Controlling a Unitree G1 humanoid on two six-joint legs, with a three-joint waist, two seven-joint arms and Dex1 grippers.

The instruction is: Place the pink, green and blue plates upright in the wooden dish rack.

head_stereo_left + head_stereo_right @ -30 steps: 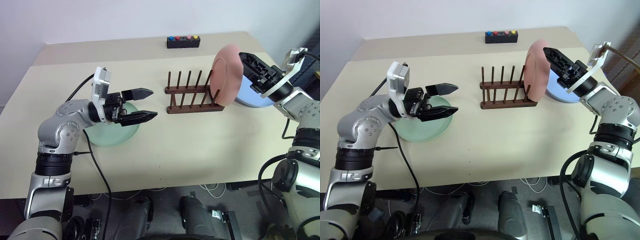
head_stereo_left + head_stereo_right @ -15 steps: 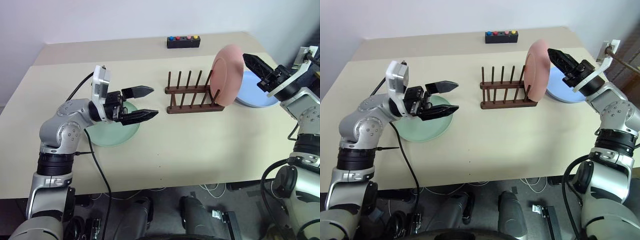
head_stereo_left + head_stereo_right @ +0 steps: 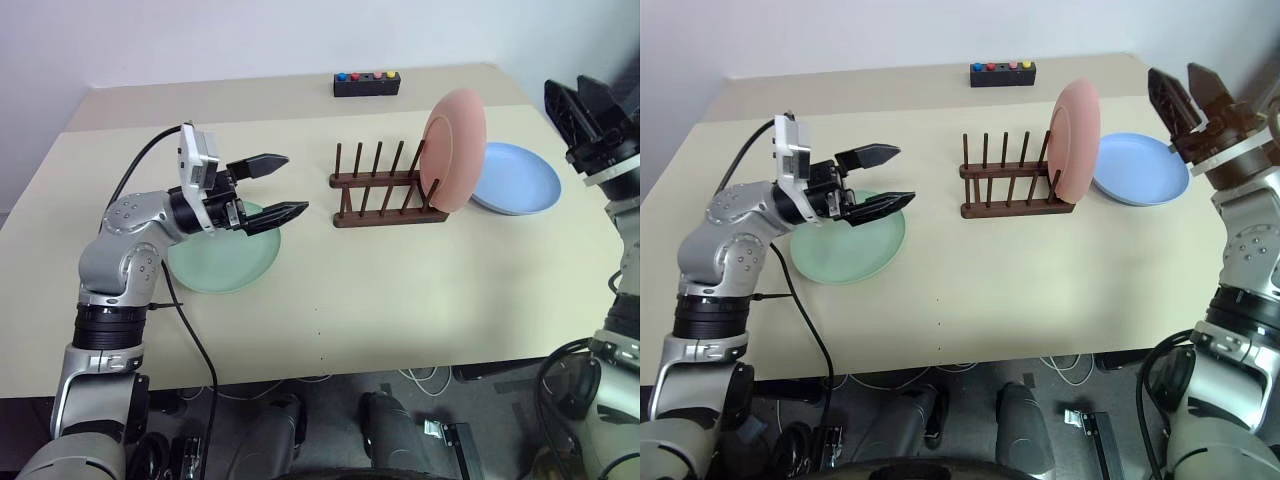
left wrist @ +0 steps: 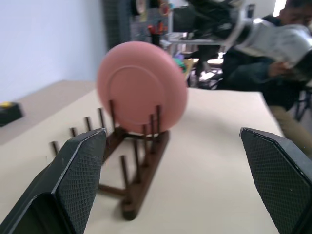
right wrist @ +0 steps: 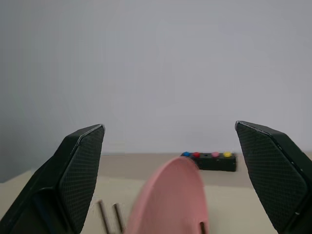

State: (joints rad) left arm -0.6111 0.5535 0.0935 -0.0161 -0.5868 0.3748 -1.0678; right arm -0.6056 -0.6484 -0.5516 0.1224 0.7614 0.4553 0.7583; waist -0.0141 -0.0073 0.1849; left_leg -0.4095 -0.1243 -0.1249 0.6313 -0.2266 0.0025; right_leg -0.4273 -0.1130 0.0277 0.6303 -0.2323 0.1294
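So far one of three done: pink plate (image 3: 455, 148) upright at the right end of the wooden dish rack (image 3: 385, 188). Left to rack: green plate (image 3: 222, 262) and blue plate (image 3: 515, 178), flat on the worktop (image 3: 400, 290). Left end effector (image 3: 268, 187) spread empty above green; right end effector (image 3: 1188, 92) likewise agape, raised beyond blue.

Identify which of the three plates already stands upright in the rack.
The pink plate, held on edge at the right end of the wooden dish rack. The green plate and blue plate lie flat.
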